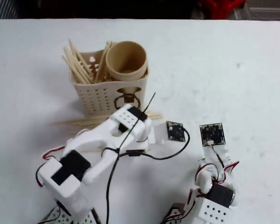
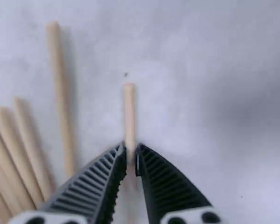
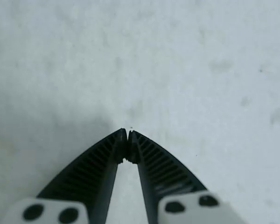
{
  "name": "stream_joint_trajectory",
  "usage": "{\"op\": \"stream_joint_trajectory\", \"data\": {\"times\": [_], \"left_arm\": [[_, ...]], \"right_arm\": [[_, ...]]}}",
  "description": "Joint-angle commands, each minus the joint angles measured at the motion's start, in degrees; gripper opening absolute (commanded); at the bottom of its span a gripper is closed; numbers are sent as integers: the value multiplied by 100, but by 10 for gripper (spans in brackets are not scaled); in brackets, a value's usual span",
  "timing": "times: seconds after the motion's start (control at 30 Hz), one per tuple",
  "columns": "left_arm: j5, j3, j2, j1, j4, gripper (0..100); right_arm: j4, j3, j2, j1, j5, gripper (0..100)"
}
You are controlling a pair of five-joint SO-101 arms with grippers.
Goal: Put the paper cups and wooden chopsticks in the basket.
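A cream basket (image 1: pixel 100 95) stands on the white table at the back left, holding stacked paper cups (image 1: pixel 127 59) and several wooden chopsticks (image 1: pixel 79 63). More chopsticks (image 1: pixel 79 122) lie flat on the table in front of it. My left gripper (image 2: pixel 130 156) is down at these loose sticks, shut on one chopstick (image 2: pixel 129 112) whose end pokes out past the fingertips; several others (image 2: pixel 18 149) lie beside it. In the high view the left arm (image 1: pixel 123 123) covers that spot. My right gripper (image 3: pixel 127 140) is shut with nothing in it, over bare table.
The right arm (image 1: pixel 214 186) is folded back near the front edge, right of the left arm. A black cable (image 1: pixel 177 149) loops between the two arms. The back part of the table's right half is bare white surface.
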Motion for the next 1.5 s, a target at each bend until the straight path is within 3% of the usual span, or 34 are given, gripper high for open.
{"op": "stream_joint_trajectory", "data": {"times": [0.0,0.17,0.47,0.77,0.9,1.1,1.27,1.47], "left_arm": [[281,-246,31,-92,-44,21],[651,-255,-549,-75,-9,20],[1433,-466,-3459,-66,853,20],[2409,-2092,-5754,-101,1213,20],[2681,-2822,-6132,-189,589,20],[3024,-3015,-6158,-1086,-1284,20],[3569,-2242,-6158,-1903,-2356,20],[4712,-1292,-6149,-2624,-3508,50]], "right_arm": [[-84,35,-48,-40,-62,18],[-84,35,-48,-40,-62,18],[-84,35,-48,-40,-62,18],[-84,35,-48,-40,-62,18],[-84,35,-48,-40,-62,18],[-84,35,-48,-40,-62,18],[-84,35,-48,-40,-62,18],[-84,35,-48,-40,-62,18]]}}
